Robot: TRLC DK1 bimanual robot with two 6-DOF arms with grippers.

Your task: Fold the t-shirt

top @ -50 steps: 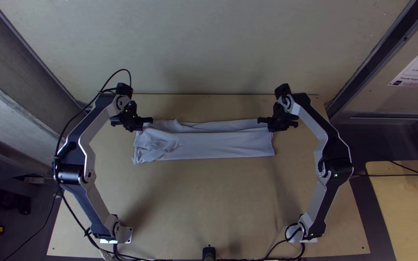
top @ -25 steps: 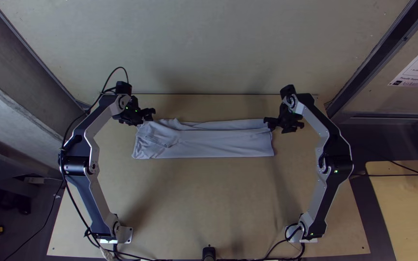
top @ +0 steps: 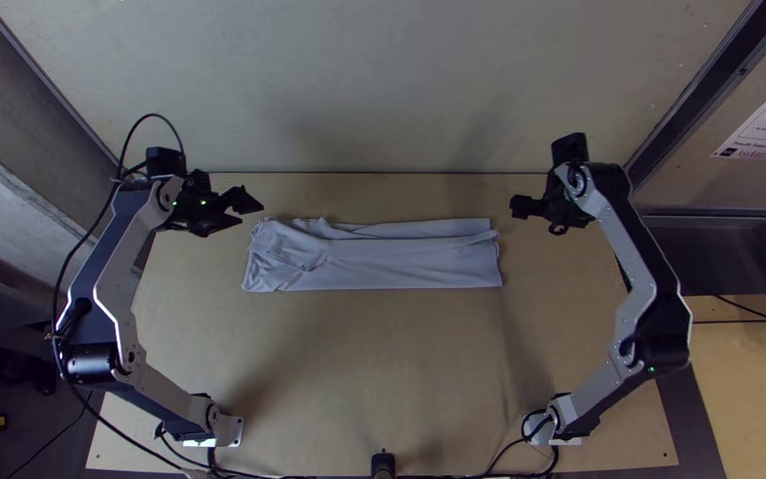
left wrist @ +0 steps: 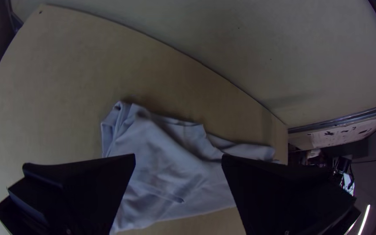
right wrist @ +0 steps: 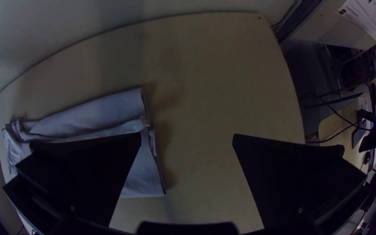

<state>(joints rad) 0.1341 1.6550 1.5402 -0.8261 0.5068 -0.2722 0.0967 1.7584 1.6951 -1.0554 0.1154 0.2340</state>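
The t-shirt (top: 383, 266) lies across the middle of the top view as a long, flat, folded strip on the bench (top: 374, 364), rumpled at its left end, with a narrow edge of cloth poking out at its upper right corner. The left tool (top: 251, 213) is at the upper left of the frame, just beside the cloth's upper left end, its fingers standing well apart. At the upper right of the frame, the right tool (top: 535, 219) is near the strip's right end, its fingers spread wide too.
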